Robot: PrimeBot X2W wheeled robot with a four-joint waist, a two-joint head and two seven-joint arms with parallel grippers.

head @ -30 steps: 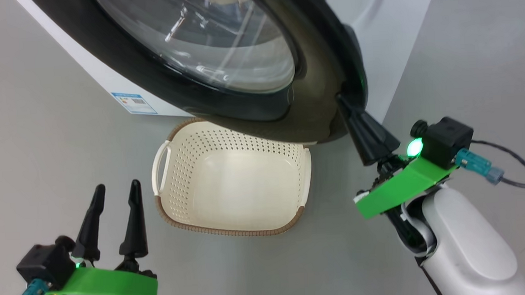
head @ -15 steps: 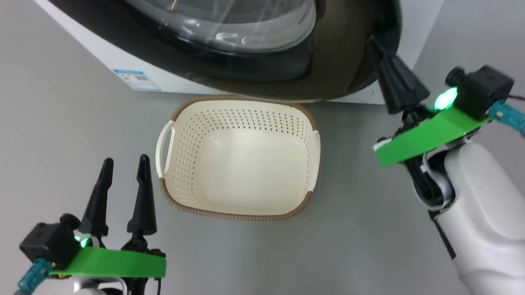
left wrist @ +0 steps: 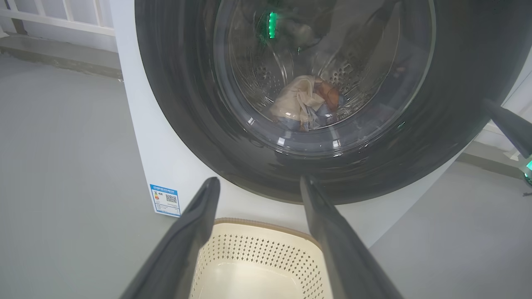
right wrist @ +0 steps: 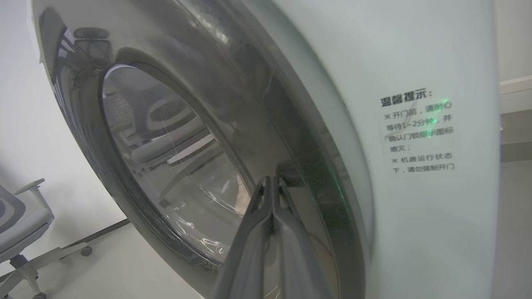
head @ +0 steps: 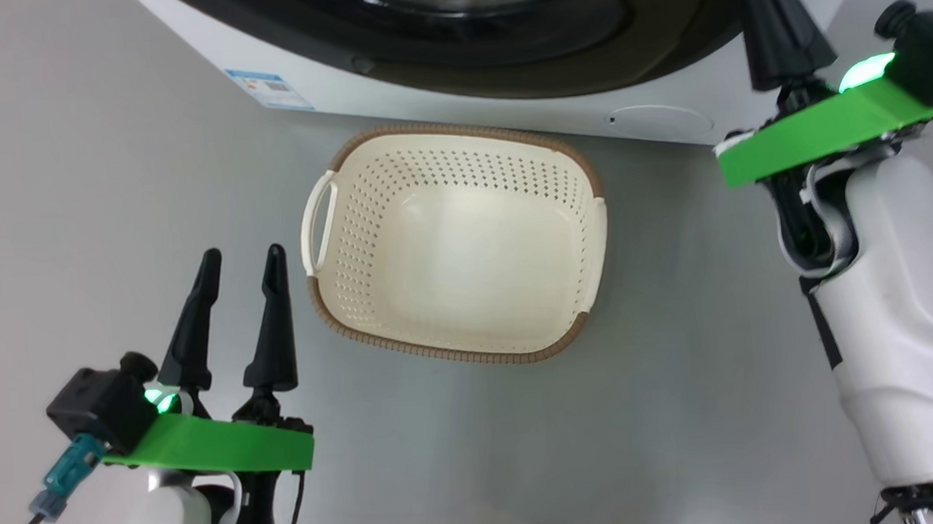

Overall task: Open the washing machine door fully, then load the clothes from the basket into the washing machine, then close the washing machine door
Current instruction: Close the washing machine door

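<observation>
Across the top of the head view, the washing machine door [head: 437, 45] is showing its wide glossy black rim and a slice of bulging clear glass. It is lying close against the white front of the washing machine [left wrist: 145, 158]; whether it is latched I cannot tell. Through the glass, in the left wrist view, the clothes [left wrist: 301, 101] are lying bunched low in the steel drum [left wrist: 349, 70], cream fabric with orange and blue showing.

A second ago the door was standing out from the machine at an angle, its lower edge overhanging the far rim of the basket [head: 367, 219]. Now it is lying nearly flat to the front, and that rim is showing whole. The head camera has swung too, so the whole picture is sitting differently. The right gripper [right wrist: 271, 180] is still keeping its fingers pressed together, tips at the black rim near the door's outer edge, holding nothing. The left gripper [head: 242, 255] is hovering just beside the basket's left handle, fingers spread wide and empty.

The basket is standing on the grey floor [head: 683, 362] just before the machine, cream and perforated with a brown woven-look rim, and nothing is lying in it.
</observation>
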